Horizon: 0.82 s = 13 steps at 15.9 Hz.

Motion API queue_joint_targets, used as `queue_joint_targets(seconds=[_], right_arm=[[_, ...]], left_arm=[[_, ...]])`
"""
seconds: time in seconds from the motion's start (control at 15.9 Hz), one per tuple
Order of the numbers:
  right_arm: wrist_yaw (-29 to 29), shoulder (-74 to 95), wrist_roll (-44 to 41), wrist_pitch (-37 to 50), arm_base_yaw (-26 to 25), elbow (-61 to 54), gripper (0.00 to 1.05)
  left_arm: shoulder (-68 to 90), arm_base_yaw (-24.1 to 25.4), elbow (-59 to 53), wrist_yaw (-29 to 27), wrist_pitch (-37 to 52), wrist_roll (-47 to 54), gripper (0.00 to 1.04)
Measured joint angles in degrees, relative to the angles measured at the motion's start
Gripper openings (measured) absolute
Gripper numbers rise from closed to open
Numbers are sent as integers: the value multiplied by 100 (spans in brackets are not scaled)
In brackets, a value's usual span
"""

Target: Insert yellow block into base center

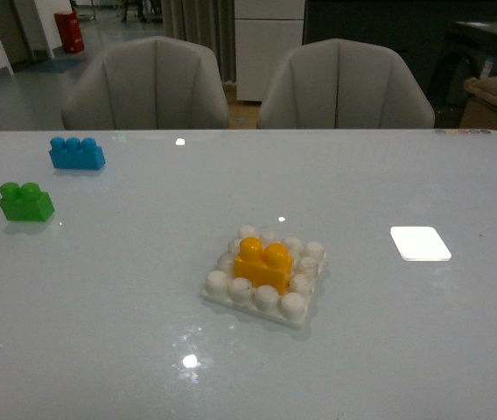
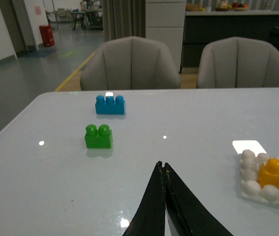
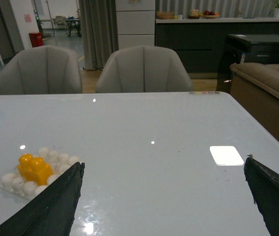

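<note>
With the yellow block (image 1: 263,264) seated mid-base (image 1: 222,300), the pressed-together left gripper (image 2: 163,167) and spread right gripper (image 3: 164,172) should simply stay clear.

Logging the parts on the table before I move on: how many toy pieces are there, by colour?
Yellow block: 1, sitting on the centre of the base
Green two-stud brick: 1
Blue three-stud brick: 1
White base: 1
Total: 4

Dim, slightly soft pictures; ceiling lights glare as small spots and one bright patch (image 1: 420,243) on the glossy table (image 1: 100,332), shadows faint
</note>
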Motion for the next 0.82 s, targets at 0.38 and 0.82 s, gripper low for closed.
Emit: queue_joint_targets(seconds=[0.38, 0.82], right_arm=[[4, 0, -2, 4, 0, 2, 98], [4, 0, 0, 4, 0, 0, 98]], left_arm=[[-1423, -15, 0, 9, -1283, 2, 2], [-2470, -15, 0, 7, -2337, 9, 2]])
